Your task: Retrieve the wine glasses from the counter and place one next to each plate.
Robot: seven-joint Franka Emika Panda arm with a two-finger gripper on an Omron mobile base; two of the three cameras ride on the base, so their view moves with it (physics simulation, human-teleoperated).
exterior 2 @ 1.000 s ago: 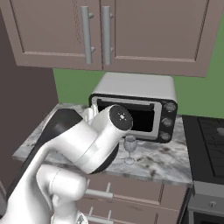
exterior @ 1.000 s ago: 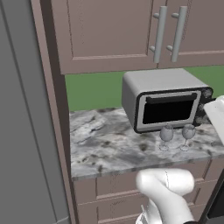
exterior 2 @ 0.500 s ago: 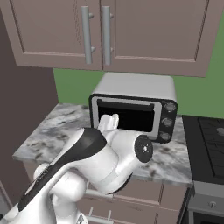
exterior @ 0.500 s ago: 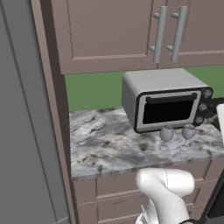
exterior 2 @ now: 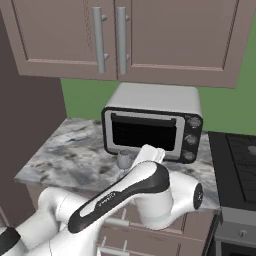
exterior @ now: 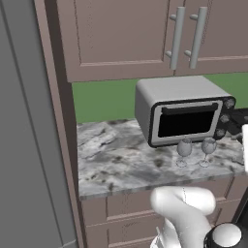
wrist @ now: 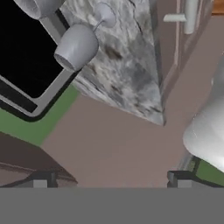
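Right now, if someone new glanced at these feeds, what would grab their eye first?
Probably the silver toaster oven on the marbled counter, with the two wine glasses upright side by side just before its dark door. Then the white arm, sweeping across the right base view with its gripper open.

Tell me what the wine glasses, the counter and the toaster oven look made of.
Wine glasses: apparently glass, translucent grey, thin stems.
Counter: looks like polished stone, grey-white marbled veining.
Toaster oven: probably brushed metal, matte silver casing; the dark glossy door suggests glass.
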